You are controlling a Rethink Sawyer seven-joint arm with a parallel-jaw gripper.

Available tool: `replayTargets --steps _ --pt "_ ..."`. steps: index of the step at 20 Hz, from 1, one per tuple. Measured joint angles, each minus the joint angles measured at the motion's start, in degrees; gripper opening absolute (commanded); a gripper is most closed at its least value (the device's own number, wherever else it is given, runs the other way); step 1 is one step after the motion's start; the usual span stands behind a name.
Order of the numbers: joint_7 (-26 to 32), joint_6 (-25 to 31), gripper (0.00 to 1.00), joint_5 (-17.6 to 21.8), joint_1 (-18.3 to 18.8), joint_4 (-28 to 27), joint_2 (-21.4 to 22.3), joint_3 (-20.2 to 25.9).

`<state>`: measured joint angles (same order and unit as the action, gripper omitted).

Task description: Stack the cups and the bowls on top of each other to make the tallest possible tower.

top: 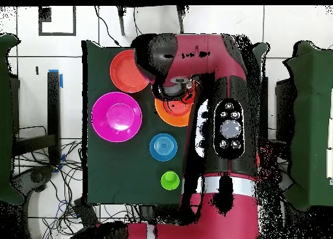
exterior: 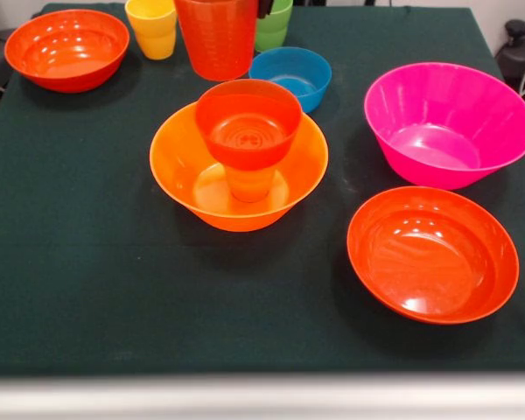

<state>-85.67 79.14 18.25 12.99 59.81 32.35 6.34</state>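
Observation:
A large orange bowl stands mid-table. In it an orange cup carries a small red-orange bowl; that is the tower. A red-orange cup hangs above it, looking large. A black fingertip of my gripper shows at its rim. In the overhead view my gripper is over the orange bowl. Around it are a blue bowl, a magenta bowl, two wide red-orange bowls, a yellow cup and a green cup.
A dark green cloth covers the table, whose pale front edge runs along the bottom. In the overhead view the arm hides the table's right part, and cables lie on the floor to the left.

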Motion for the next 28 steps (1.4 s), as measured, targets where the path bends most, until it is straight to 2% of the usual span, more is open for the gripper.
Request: replayTargets --steps 14,28 --pt "0.00 0.87 0.00 -1.47 -0.24 -2.41 -0.44 -1.62" --pt "0.00 0.89 0.00 -2.52 -0.30 -5.65 -3.52 -2.52"
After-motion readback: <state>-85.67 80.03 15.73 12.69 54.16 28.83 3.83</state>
